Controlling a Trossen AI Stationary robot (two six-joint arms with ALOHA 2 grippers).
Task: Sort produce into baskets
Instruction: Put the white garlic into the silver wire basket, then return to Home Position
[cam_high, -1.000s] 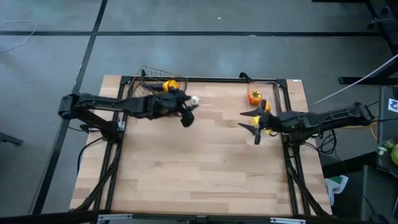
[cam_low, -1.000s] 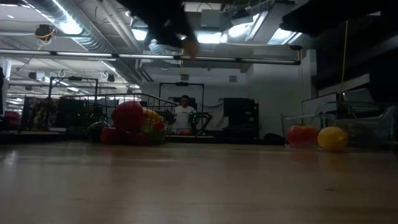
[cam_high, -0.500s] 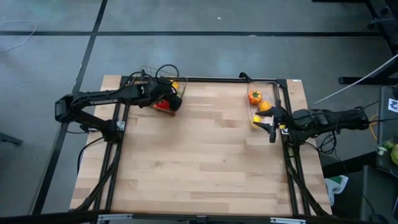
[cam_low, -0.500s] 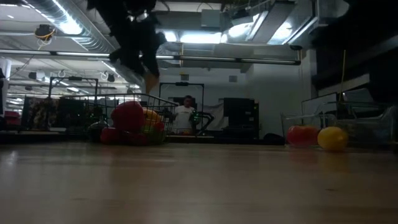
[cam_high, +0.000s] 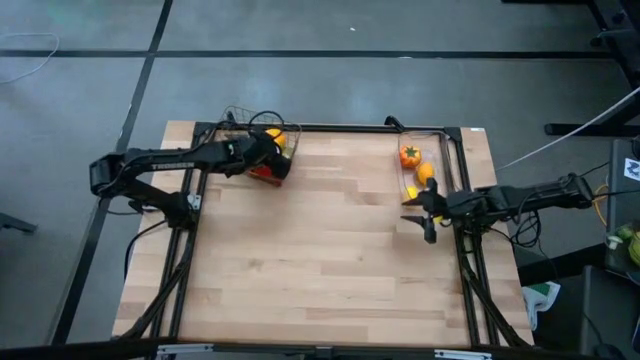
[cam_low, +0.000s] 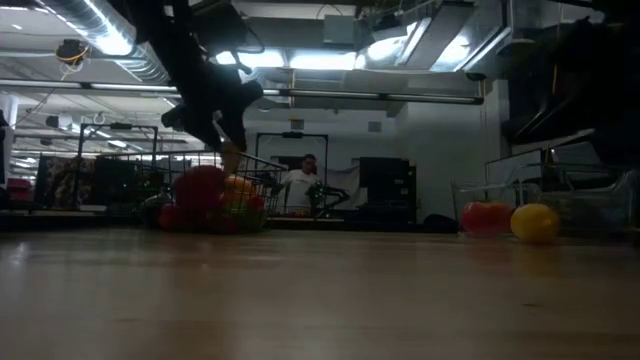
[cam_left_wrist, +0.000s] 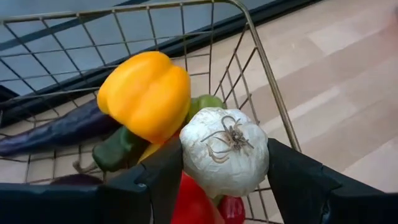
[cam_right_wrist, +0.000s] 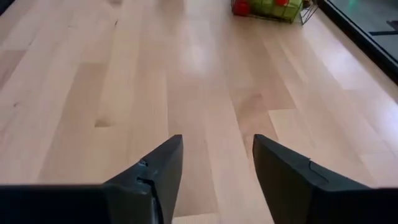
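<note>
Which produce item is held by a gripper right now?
The white garlic bulb, clamped by the left gripper over the wire basket; the yellow pepper lies loose inside.

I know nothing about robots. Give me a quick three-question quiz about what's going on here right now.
1. What is the left gripper holding?
2. True or false: the right gripper is carrying a tomato.
3. Which container does the yellow bell pepper sit in: A) the wire basket, B) the clear bin?

Key:
1. The white garlic bulb, pinched between its fingers over the wire basket.
2. False; it is open and empty above the table.
3. A.
</note>
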